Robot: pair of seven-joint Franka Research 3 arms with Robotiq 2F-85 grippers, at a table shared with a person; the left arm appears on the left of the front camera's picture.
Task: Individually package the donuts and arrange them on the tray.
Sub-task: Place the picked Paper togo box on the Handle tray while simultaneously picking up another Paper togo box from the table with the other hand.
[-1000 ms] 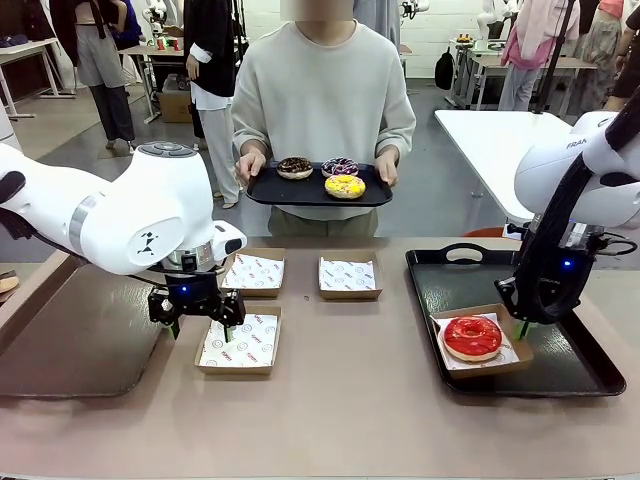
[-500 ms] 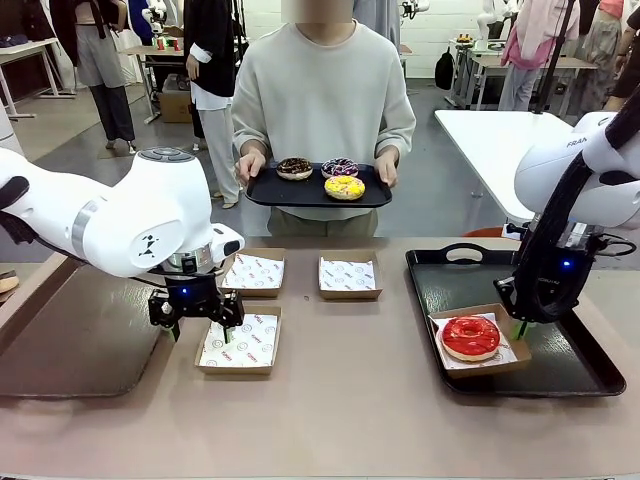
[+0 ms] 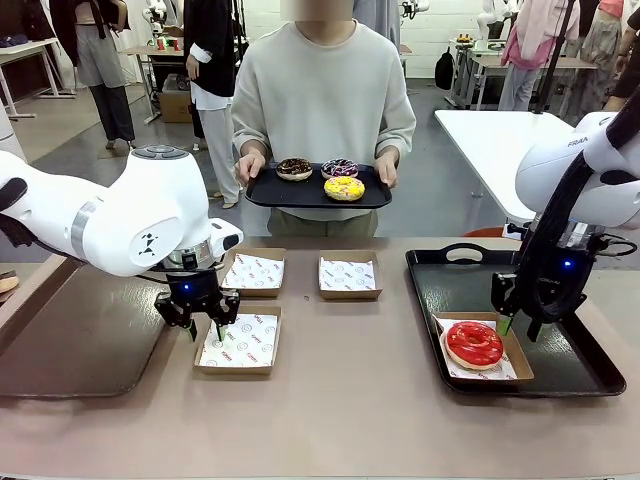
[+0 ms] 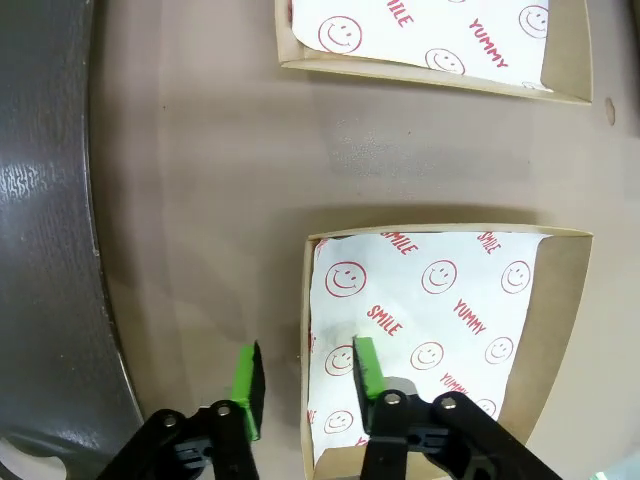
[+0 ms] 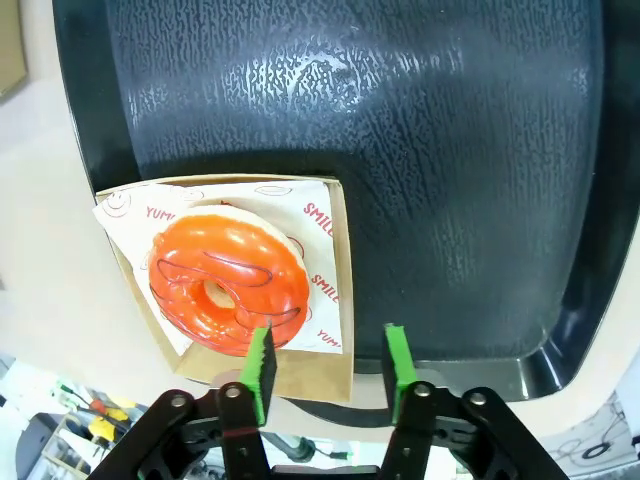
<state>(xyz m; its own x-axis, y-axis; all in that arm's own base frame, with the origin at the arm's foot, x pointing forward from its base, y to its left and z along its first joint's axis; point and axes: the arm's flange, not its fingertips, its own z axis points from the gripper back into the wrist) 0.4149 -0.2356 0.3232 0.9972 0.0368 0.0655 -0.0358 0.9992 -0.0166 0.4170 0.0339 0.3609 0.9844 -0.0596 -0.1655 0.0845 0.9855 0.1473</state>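
Left: left gripper (image 4: 305,385) is about half open and empty. Its pads straddle the left wall of the near empty box (image 4: 568,320), one outside over the table, one inside over the liner paper (image 4: 430,290).
Risks: closing here may pinch the liner along with the wall and drag it askew. The thin card could also buckle, so the box twists on lift. A sideways nudge would slide it toward the back-left box (image 3: 252,293) or the back-right box (image 3: 349,296).
Pose: arm comes in low from the table's left edge, wrist pointing down.

Middle: a person beyond the far edge holds a small tray (image 3: 265,195) with the brown donut (image 3: 294,167), purple-white donut (image 3: 340,166) and yellow donut (image 3: 344,186). All three are unpackaged.

Right: red donut (image 3: 474,343) sits in its box (image 3: 519,348) near the near-left corner of the black tray (image 3: 450,280). Right gripper (image 5: 328,365) is open and empty, hovering over that box's right wall.
Risk: dropping or closing from here clips the wall and shoves the box against the tray rim.
Pose: arm near vertical, fingers down.
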